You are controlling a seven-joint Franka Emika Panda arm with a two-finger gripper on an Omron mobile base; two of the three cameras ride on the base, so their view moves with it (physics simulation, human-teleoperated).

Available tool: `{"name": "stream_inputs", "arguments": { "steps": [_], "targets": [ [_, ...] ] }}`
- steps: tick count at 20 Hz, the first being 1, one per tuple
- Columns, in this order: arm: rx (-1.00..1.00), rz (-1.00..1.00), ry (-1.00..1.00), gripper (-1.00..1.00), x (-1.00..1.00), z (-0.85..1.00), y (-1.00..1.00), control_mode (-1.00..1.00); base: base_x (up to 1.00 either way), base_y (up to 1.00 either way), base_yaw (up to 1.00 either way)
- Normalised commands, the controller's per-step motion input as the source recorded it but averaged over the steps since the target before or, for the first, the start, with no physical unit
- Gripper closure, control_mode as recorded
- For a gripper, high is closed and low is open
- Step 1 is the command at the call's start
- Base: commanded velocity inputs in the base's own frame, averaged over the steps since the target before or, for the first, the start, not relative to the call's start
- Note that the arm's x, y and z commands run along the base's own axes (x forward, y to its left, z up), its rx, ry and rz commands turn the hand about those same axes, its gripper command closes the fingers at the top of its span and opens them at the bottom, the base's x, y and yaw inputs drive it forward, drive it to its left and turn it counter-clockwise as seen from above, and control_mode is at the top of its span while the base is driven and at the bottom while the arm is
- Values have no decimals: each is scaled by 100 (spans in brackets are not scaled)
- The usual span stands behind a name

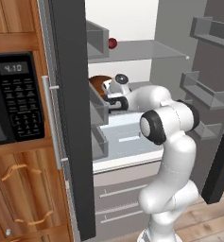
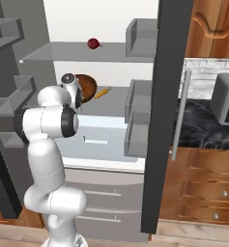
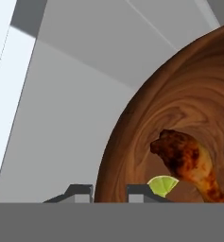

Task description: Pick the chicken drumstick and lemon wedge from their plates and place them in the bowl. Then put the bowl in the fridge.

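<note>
End effector [image 3: 109, 193] apparently astride bowl [image 3: 179, 108] rim

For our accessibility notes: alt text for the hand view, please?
The gripper pinches the rim of a brown wooden bowl holding a chicken drumstick and a lemon wedge, over a grey fridge shelf.
</note>
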Motion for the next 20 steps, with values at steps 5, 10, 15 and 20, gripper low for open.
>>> {"name": "stream_inputs", "arguments": {
  "steps": [5,10,15,20],
  "targets": [
    [0,5,1,100,20,0,0,-100,0,0,0],
    [-1,4,2,100,26,0,2,-100,0,0,0],
    [0,3,0,100,24,0,10,-100,0,0,0],
    [-2,3,1,100,20,-1,12,-100,0,0,0]
  ]
}}
